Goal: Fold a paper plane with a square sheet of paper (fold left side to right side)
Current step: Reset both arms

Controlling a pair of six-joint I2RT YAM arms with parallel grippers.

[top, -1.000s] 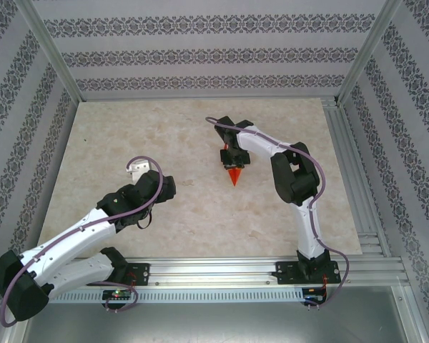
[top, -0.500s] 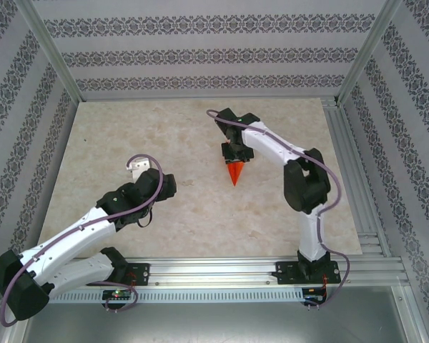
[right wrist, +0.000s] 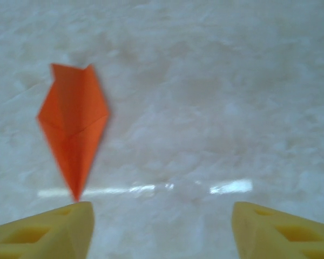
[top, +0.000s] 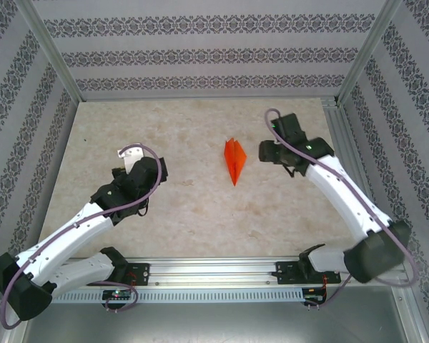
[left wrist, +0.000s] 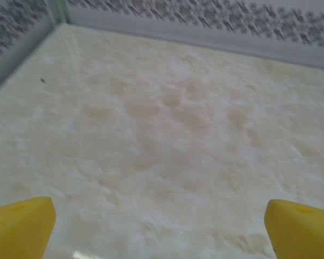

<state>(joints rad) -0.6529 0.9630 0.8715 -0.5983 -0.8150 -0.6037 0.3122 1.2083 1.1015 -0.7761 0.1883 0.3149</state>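
Note:
The orange paper plane [top: 234, 160] lies flat on the marble tabletop, a narrow dart with a centre crease and its tip towards the near edge. In the right wrist view the paper plane [right wrist: 73, 125] lies left of centre, its tip just above the left fingertip [right wrist: 48, 233]. My right gripper [top: 264, 151] hovers to the right of the plane, apart from it. The right gripper [right wrist: 159, 232] is open with bare table between its yellow fingers. My left gripper [top: 131, 158] sits far to the left; the left gripper [left wrist: 159, 232] is open over bare table.
The marble tabletop [top: 179, 128] is ringed by patterned walls and aluminium posts [top: 50, 53]. A metal rail [top: 343, 136] borders the right edge. The far wall [left wrist: 205, 21] stands ahead of the left gripper.
My right gripper has let go of the orange plane and swung away to the right, leaving it flat on the table. The left gripper shifted slightly up, forward and left.

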